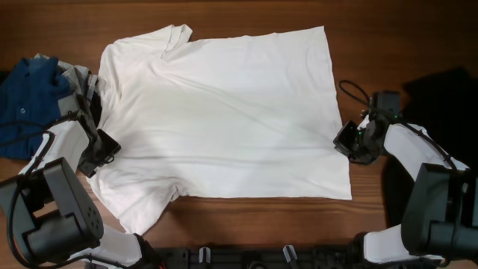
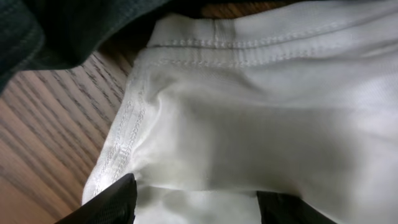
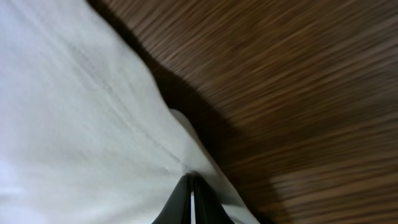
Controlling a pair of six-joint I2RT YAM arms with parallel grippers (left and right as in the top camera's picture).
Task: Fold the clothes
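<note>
Your right gripper (image 1: 349, 143) pinches the hem of the T-shirt (image 1: 224, 112) at frame right; your left gripper (image 1: 101, 149) stands parted at the sleeve, lower left. T-shirt lies spread flat, mid-frame.

The left wrist view crops the fingers (image 2: 115, 202) of the left pincer (image 2: 196, 202); overhead crops the blue garment (image 1: 22, 97).
</note>
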